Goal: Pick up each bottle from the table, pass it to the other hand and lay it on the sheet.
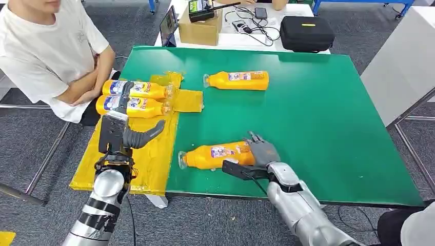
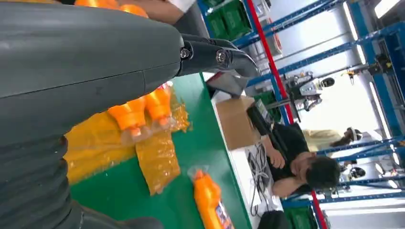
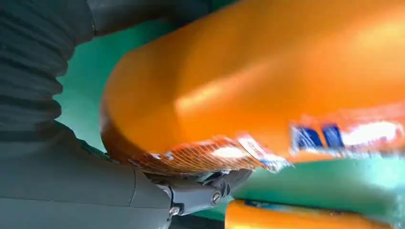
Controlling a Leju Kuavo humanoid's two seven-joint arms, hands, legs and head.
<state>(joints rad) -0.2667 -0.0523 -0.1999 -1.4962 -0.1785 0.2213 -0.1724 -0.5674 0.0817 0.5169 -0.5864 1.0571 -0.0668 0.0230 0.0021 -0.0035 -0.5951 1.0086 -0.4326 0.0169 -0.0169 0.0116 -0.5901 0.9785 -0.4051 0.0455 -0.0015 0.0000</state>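
Note:
An orange bottle (image 1: pixel 218 155) lies on its side near the front edge of the green table (image 1: pixel 328 128), cap to the left. My right hand (image 1: pixel 261 149) wraps around its base end; up close the thumb (image 3: pixel 191 193) presses against the bottle (image 3: pixel 267 71). A second bottle (image 1: pixel 238 80) lies further back at the table's middle. Two more bottles (image 1: pixel 136 89) (image 1: pixel 133 106) lie side by side on the yellow sheet (image 1: pixel 149 159) at the left. My left hand (image 1: pixel 123 130) hovers over the sheet just in front of them, fingers apart, holding nothing.
A person in a white shirt (image 1: pixel 46 51) sits at the far left with arms folded close to the sheet. Behind the green table stands a white table with a cardboard box (image 1: pixel 200 28) and a black case (image 1: pixel 306 33). Another person in black (image 2: pixel 296 157) sits there.

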